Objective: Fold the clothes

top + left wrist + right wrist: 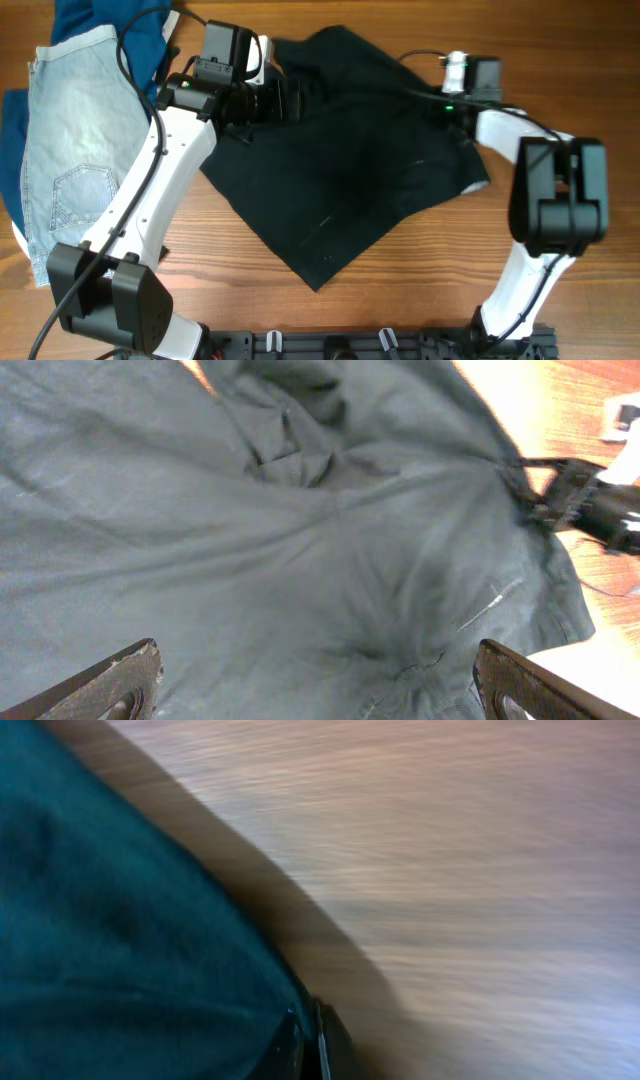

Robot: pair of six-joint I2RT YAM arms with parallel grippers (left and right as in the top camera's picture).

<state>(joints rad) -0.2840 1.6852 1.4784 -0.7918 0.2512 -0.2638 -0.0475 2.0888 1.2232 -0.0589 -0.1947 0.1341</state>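
Left gripper (320, 682), jaws spread wide, hovers over the rumpled upper part of the black garment (350, 170), which lies spread and creased at the centre of the wooden table (580, 60). The right gripper (308, 1045) is pinched together on the garment's edge at upper right. Probable hazards: the thin edge pinch may slip free under tension, and the left jaws, closing on bunched folds, may catch several layers and skew the fold. A light denim garment (75, 130) lies at frame left.

White arm links (150, 190), black joints (558, 190), black cables (128, 55) (green lights (448, 98) glowing).
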